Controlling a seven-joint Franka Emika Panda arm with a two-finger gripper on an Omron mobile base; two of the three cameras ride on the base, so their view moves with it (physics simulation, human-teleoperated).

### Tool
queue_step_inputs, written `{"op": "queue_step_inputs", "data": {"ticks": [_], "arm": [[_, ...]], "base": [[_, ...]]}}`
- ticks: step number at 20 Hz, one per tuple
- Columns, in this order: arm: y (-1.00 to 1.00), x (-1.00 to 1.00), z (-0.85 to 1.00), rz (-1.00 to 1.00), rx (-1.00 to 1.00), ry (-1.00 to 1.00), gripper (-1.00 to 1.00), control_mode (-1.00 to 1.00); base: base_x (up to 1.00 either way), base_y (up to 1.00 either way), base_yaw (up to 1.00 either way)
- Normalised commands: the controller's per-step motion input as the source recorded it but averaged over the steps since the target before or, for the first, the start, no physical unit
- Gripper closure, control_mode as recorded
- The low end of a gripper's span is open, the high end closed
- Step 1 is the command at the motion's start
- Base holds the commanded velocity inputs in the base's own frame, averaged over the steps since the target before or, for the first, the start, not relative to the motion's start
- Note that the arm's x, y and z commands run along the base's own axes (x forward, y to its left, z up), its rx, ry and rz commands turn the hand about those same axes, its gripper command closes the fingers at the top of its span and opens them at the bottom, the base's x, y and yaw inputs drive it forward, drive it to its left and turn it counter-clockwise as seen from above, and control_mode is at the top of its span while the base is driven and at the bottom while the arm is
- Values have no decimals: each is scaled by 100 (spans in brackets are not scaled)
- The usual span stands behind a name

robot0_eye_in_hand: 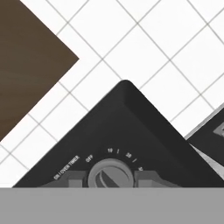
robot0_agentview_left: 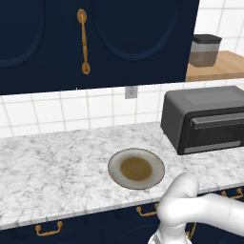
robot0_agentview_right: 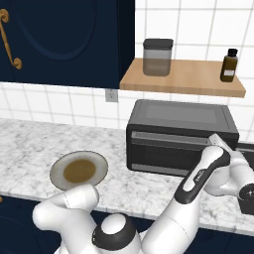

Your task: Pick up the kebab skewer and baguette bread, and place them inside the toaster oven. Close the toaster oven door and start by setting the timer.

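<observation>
One knob (robot0_eye_in_hand: 109, 174) is right in front of my hand, at 6 o'clock in the hand view. It is the timer dial on the oven (robot0_agentview_left: 208, 119), with small numbers and the word OFF around it. The oven sits on the bench (robot0_agentview_left: 52, 167), at about 2 o'clock from the brown plate (robot0_agentview_left: 136, 168), and its door (robot0_agentview_right: 171, 149) looks shut. I think the knob is small, hard and stiff, and maybe a bit slippery. It should be pinched on both sides of its raised bar, then turned slowly. My fingers are hidden, so I cannot tell if they are spread or squeezed.
</observation>
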Motion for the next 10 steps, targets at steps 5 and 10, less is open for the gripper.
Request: {"op": "queue_step_inputs", "data": {"ticks": [5,10], "arm": [[-1,0,0,0,2,0,100,-100],[-1,0,-2,-7,14,0,100,-100]], "base": [[0,0,0],[0,0,0]]}}
